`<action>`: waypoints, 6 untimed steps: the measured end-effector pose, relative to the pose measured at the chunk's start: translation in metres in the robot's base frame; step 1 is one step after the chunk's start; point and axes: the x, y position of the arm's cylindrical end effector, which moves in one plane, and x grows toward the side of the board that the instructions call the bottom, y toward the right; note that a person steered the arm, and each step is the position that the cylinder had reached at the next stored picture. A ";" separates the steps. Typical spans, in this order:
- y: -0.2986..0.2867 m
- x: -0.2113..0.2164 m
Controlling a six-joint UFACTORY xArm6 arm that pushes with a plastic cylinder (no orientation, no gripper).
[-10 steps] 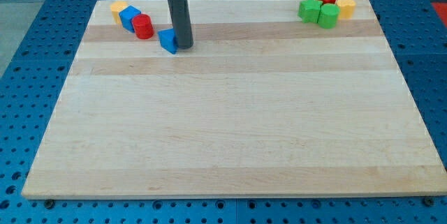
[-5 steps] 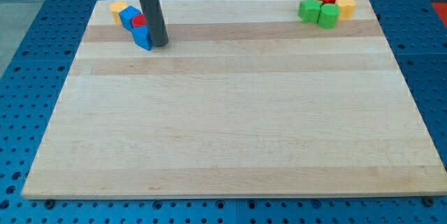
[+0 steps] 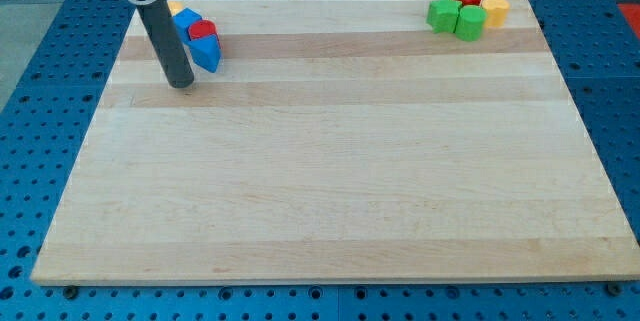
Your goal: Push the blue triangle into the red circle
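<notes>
Wooden counter: blue triangle touches red circle; my tip, just left-below it, has no gripper

Wooden board on blue pegboard; block clusters at top corners.

Blue triangle touches red circle.

smooth pale wooden board
</notes>
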 end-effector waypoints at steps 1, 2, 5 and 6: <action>0.004 -0.008; 0.010 -0.019; 0.023 -0.024; 0.026 -0.024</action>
